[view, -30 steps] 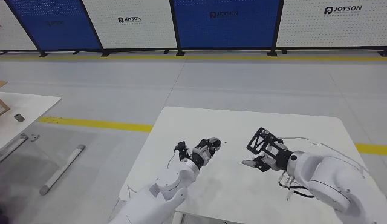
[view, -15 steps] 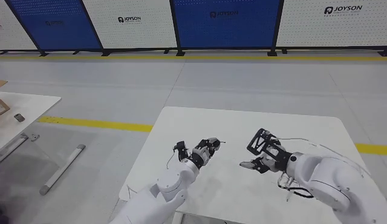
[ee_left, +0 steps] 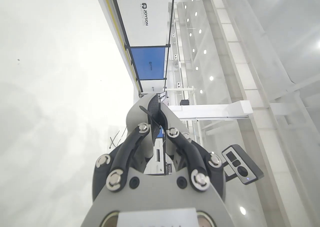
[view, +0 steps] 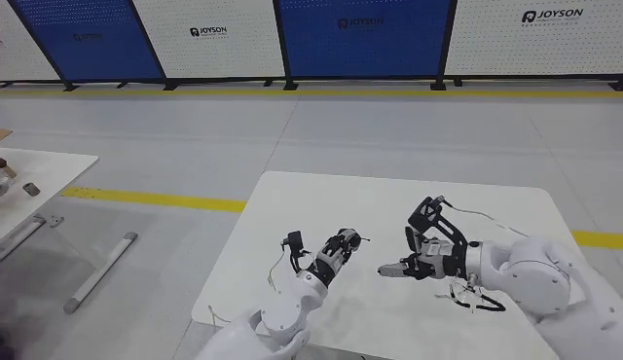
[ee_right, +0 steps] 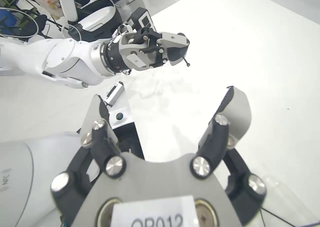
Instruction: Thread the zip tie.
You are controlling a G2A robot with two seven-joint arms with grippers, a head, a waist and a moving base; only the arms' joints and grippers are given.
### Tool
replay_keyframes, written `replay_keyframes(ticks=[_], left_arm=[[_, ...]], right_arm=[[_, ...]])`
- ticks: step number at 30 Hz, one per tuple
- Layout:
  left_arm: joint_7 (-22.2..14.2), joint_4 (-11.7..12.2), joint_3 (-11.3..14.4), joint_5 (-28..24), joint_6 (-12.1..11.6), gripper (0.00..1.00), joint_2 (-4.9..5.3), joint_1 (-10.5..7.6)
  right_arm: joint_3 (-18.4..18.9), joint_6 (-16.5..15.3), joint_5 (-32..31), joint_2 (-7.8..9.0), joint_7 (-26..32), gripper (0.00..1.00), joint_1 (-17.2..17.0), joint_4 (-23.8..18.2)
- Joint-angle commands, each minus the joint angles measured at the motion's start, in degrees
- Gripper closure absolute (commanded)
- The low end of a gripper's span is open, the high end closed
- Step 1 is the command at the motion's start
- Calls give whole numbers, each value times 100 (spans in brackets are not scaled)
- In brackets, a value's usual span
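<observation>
Left claw (ee_right: 183,51) was clamped on the zip tie (ee_right: 187,63), held above the worktop (ee_right: 250,38), with the tie's head end protruding toward the right claw (ee_right: 166,99). Right claw stood apart and empty, near and facing it. Judged: threading not yet begun, since no loop was formed. The strap was hidden between the pads, and the tail could not be made out.
</observation>
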Motion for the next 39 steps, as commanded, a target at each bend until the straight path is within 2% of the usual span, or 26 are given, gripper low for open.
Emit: replay_keyframes(ticks=[1,5,8,11,17,19,30,32,36,39], left_arm=[[1,1,-1,-2,2,100,1,-1],[1,1,-1,-2,2,100,1,-1],[-14,2,-2,-16,14,100,-2,8],[-28,-78,-61,-58,48,100,-13,73],[-229,-340,-208,-211,179,100,-9,283],[-324,-421,-262,-239,204,100,-1,357],[-360,-428,-295,-312,185,100,-14,377],[-391,-420,-311,-343,191,100,-25,378],[-468,-449,-320,-345,235,100,-43,421],[-473,-462,-346,-344,237,100,-54,444]], right_arm=[[1,0,-17,0,0,0,-1,-1],[1,0,-17,0,0,0,-1,-1],[35,0,746,-32,-135,0,-129,186],[8,0,1632,-92,124,0,-93,447],[-146,0,2396,-300,449,0,150,1162],[-249,0,2553,-390,632,0,272,1435],[-265,47,2560,-395,614,0,233,1448],[-303,0,3097,-443,788,0,181,1529],[-407,0,3863,-629,1181,0,358,2044],[-468,0,4045,-755,1295,0,488,2350]])
